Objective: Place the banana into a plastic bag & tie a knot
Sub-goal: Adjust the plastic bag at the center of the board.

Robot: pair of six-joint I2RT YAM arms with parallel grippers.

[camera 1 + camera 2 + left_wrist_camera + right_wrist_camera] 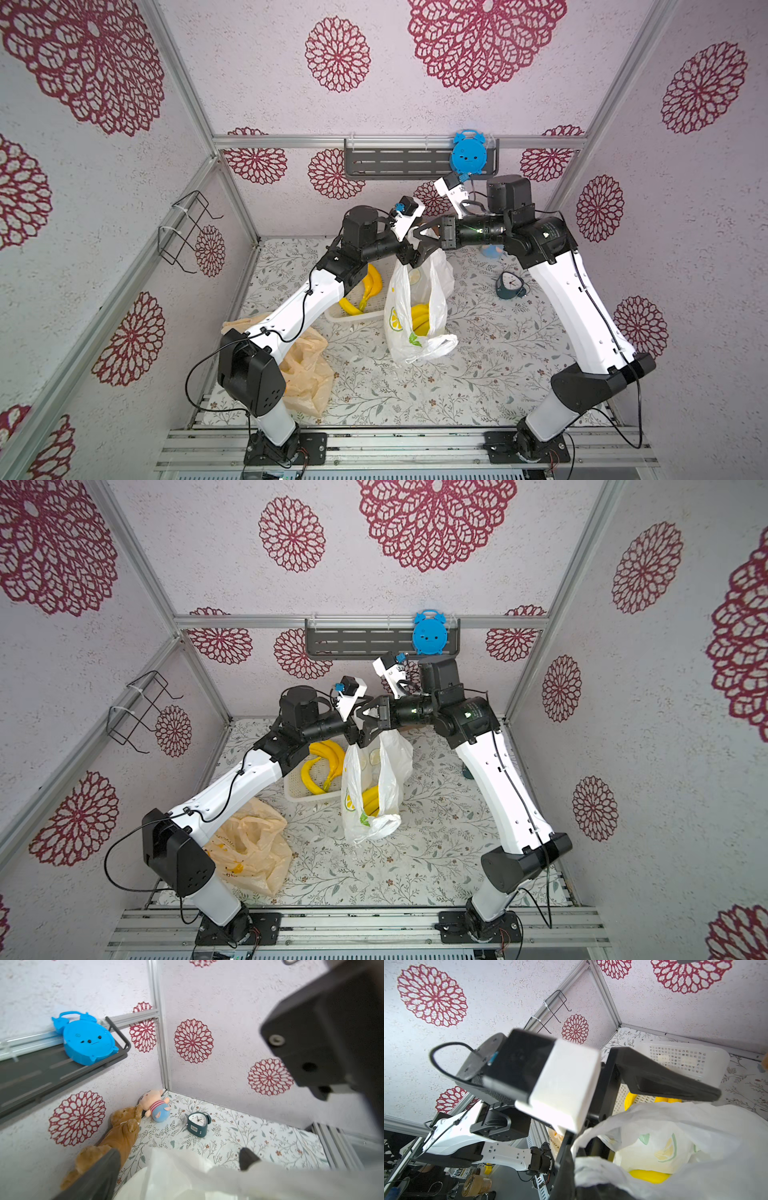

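A white plastic bag (400,307) (353,779) printed with lemon slices hangs upright over the middle of the table. Yellow banana (420,318) (371,798) shows through its side and in the right wrist view (650,1176). My right gripper (424,237) (371,720) (581,1172) is shut on a bunched part of the bag's top (593,1167). My left gripper (415,259) (360,737) (178,1163) is right beside it, open, its fingers (247,1157) wide apart with white bag film (176,1176) lying between them.
A white basket (353,319) (299,796) holding more bananas (370,286) (324,762) stands left of the bag. A crumpled orange bag (307,365) lies front left. A dark alarm clock (510,286) (198,1124) and plush toys (158,1107) sit back right. A blue clock (467,153) rests on the wall shelf (395,163).
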